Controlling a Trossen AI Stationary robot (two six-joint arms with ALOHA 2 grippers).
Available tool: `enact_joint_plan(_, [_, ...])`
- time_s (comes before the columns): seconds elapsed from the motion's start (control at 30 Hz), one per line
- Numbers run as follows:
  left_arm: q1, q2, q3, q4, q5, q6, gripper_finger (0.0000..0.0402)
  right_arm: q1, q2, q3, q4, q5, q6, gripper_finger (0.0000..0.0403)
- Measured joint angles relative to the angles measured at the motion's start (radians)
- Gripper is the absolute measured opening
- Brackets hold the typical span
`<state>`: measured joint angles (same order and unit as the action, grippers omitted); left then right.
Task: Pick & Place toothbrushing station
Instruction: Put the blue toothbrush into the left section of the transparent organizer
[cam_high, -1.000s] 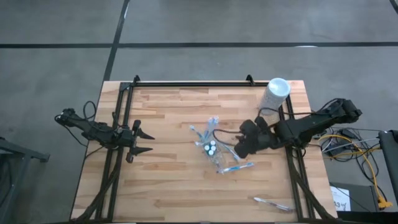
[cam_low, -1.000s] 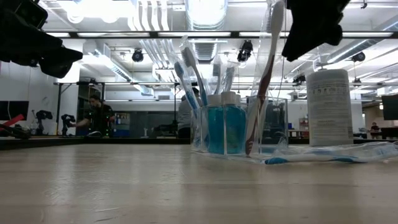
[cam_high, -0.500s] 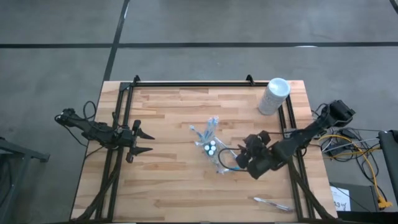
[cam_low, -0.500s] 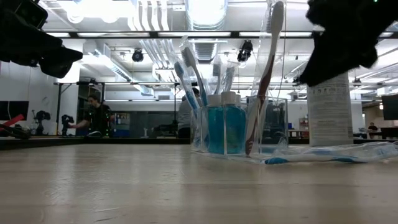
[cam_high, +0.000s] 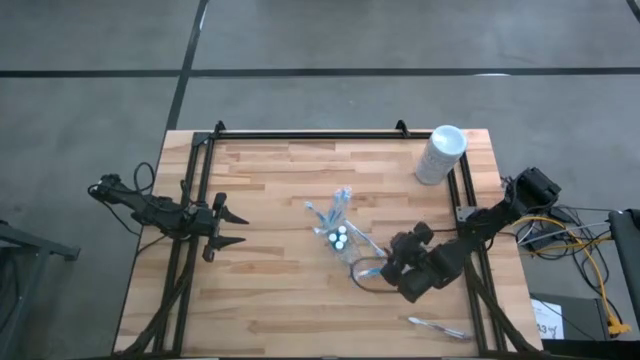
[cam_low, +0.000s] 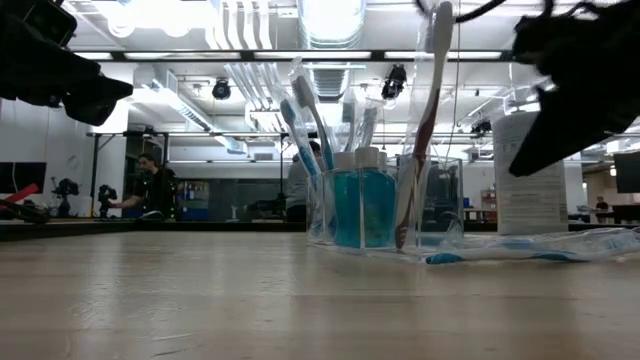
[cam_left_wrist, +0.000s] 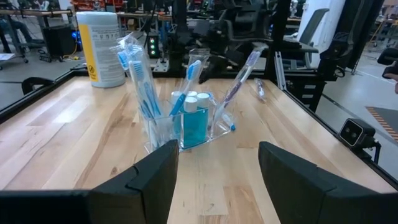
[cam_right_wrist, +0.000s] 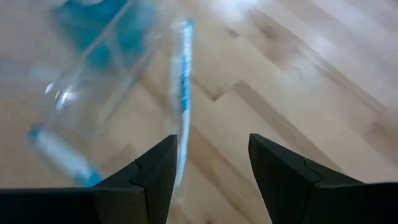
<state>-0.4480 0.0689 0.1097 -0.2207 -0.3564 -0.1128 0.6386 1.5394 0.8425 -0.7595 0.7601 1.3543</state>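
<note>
The toothbrushing station (cam_high: 340, 236) stands mid-table: a clear plastic holder (cam_left_wrist: 186, 124) with upright blue-and-white toothbrushes (cam_left_wrist: 142, 81) and small blue white-capped tubes (cam_low: 362, 205). A wrapped blue-and-white toothbrush (cam_right_wrist: 182, 93) lies flat on the wood beside it, on the side toward the table's right edge (cam_low: 520, 250). My right gripper (cam_right_wrist: 211, 149) hovers open just above this lying toothbrush, slanting down (cam_high: 392, 268). My left gripper (cam_left_wrist: 217, 174) waits open at the table's left (cam_high: 225, 228), pointing toward the station.
A tall white cylinder (cam_high: 440, 153) stands at the far right corner. Another wrapped toothbrush (cam_high: 440, 325) lies near the front right edge. Black frame rails (cam_high: 195, 200) run along the left, far and right sides. Bare wood lies between the left gripper and the station.
My right gripper has swung from beside the station toward the table's near edge and sunk lower, coming over the toothbrush that lies flat. The station and the lying toothbrush have stayed in place.
</note>
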Motion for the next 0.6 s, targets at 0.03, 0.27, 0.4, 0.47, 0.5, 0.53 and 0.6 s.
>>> enact_joint_plan(0.03, [0.0,0.0,0.0,0.0,0.0,0.0,0.0227,0.013,0.0,0.0,0.002,-0.001,-0.04,0.0196])
enact_joint_plan(0.27, [0.0,0.0,0.0,0.0,0.0,0.0,0.0227,0.085,-0.021,-0.013,0.011,0.004,-0.076,0.0194])
enact_joint_plan(0.4, [0.0,0.0,0.0,0.0,0.0,0.0,0.0227,0.129,-0.021,-0.052,0.065,0.08,-0.022,0.0187])
enact_joint_plan(0.47, [0.0,0.0,0.0,0.0,0.0,0.0,0.0227,0.148,-0.021,-0.082,0.136,0.109,-0.023,0.0182])
enact_joint_plan(0.5, [0.0,0.0,0.0,0.0,0.0,0.0,0.0227,0.157,-0.021,-0.097,0.177,0.123,-0.029,0.018])
enact_joint_plan(0.53, [0.0,0.0,0.0,0.0,0.0,0.0,0.0227,0.164,-0.021,-0.115,0.22,0.133,-0.045,0.0178])
enact_joint_plan(0.6, [0.0,0.0,0.0,0.0,0.0,0.0,0.0227,0.17,-0.021,-0.157,0.306,0.137,-0.084,0.0176])
